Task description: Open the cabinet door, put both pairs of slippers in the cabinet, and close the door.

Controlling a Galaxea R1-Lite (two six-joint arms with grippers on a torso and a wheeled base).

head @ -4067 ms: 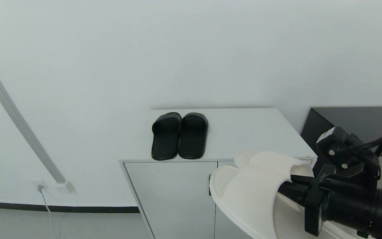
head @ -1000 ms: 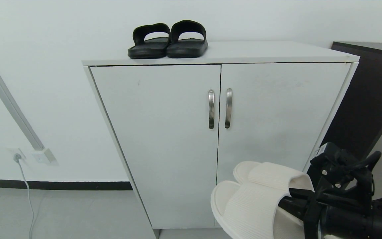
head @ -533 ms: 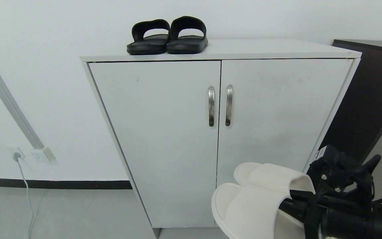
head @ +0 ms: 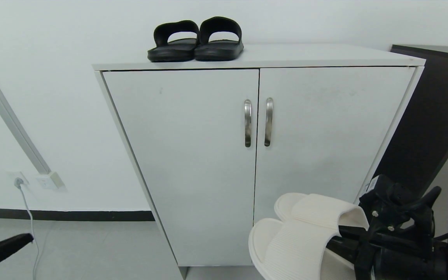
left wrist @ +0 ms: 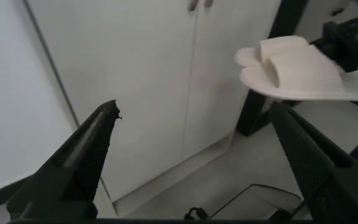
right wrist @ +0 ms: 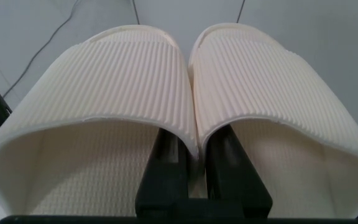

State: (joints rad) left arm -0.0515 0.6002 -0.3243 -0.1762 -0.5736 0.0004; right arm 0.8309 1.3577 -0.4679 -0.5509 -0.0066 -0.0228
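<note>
**A:** While the right gripper (right wrist: 194,155) is clamped on the white slippers (right wrist: 135,81), where do they sit?

**B:** Its fingers (right wrist: 166,168) go one under each strap and pinch the inner walls together. The pair hangs low before the right door (head: 325,136).

**A:** The left gripper (left wrist: 193,109)?

**B:** Spread wide, empty, low left of the closed cabinet (head: 177,163). The black slippers (head: 196,41) rest on top.

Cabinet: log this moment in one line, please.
doors shut | black slippers on cabinet top | white slippers in right gripper | left gripper open, empty
</note>
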